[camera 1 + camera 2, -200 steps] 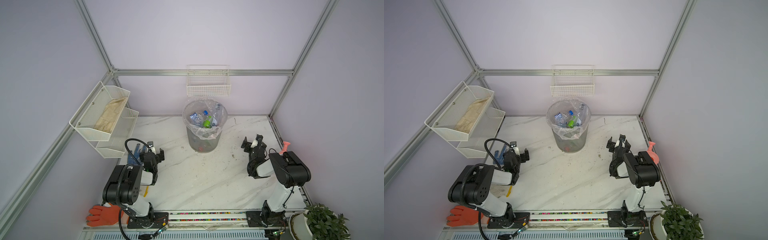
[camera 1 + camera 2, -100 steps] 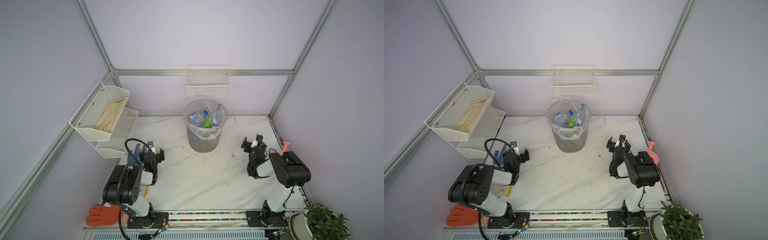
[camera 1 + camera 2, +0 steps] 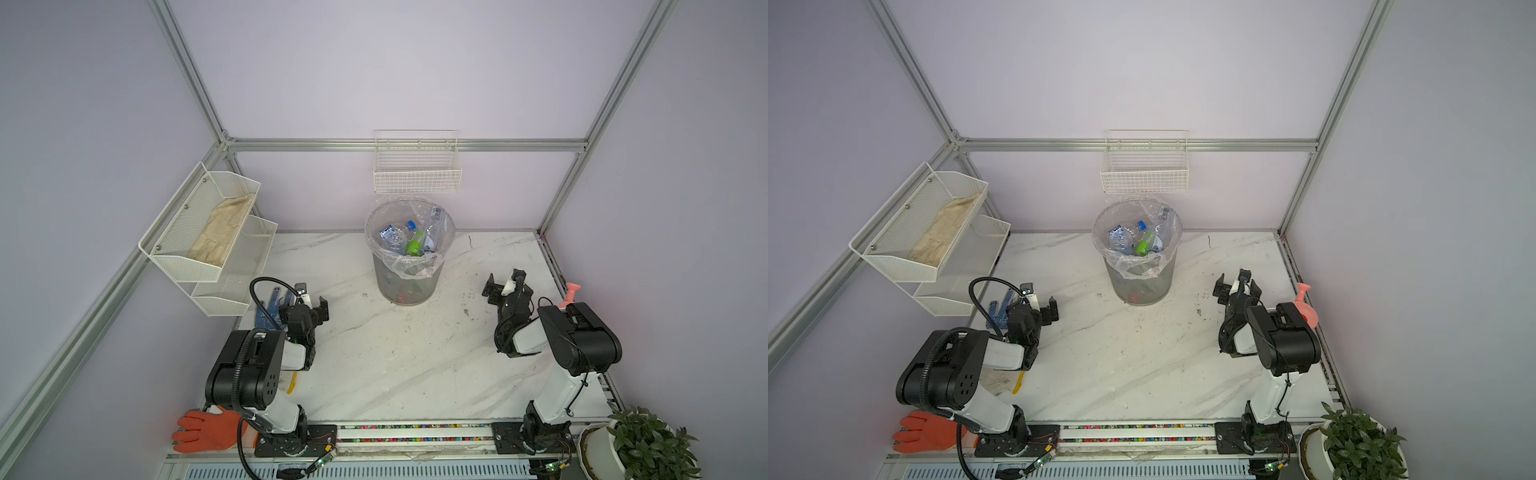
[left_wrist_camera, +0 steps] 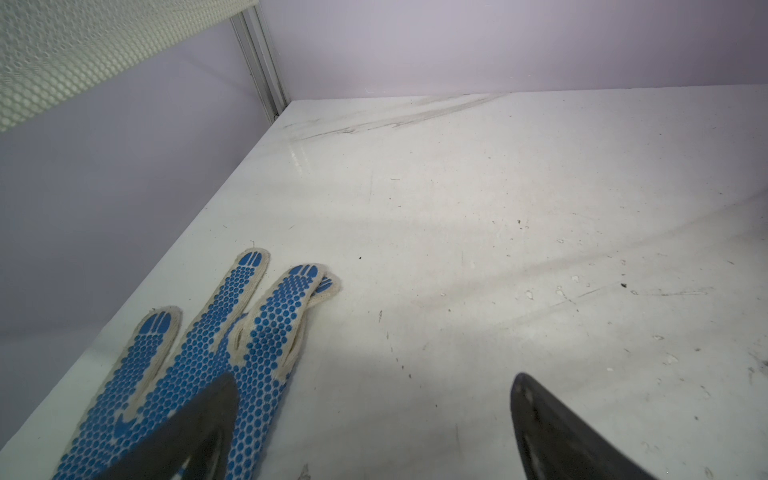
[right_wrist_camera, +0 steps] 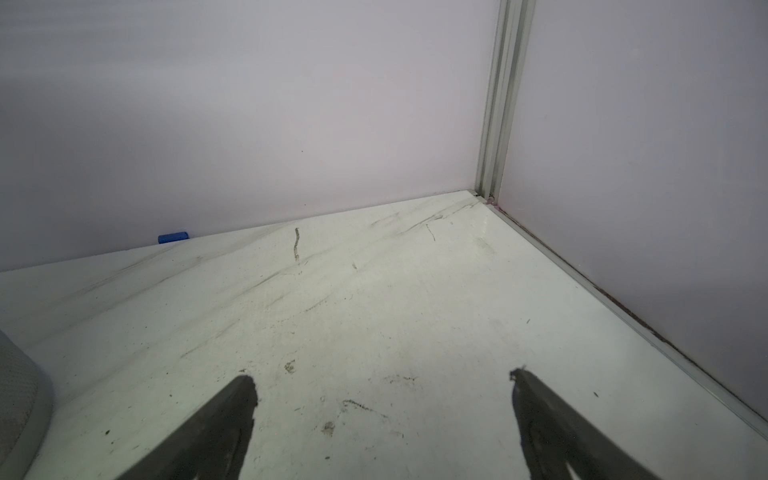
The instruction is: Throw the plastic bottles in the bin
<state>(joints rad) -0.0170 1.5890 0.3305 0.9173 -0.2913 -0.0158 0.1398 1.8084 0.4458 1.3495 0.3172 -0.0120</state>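
The plastic bottles (image 3: 414, 245) are piled inside the bin (image 3: 405, 286). The left end effector (image 3: 312, 299) and the right end effector (image 3: 505, 284) are held wide and empty, either side of the bin.

Left arm (image 3: 245, 374): base at 7 o'clock in both top views, elbow folded back, forearm low, wrist aimed toward 1 o'clock. Left gripper (image 3: 314, 300) has its jaws spread wide with nothing between them. In the left wrist view the dark fingertips (image 4: 208, 415) sit far apart.

Right arm (image 3: 582, 340): base at 5 o'clock, lower link upright, elbow bent, forearm reaching toward 11 o'clock. Right gripper (image 3: 504, 286) is likewise spread wide and empty.
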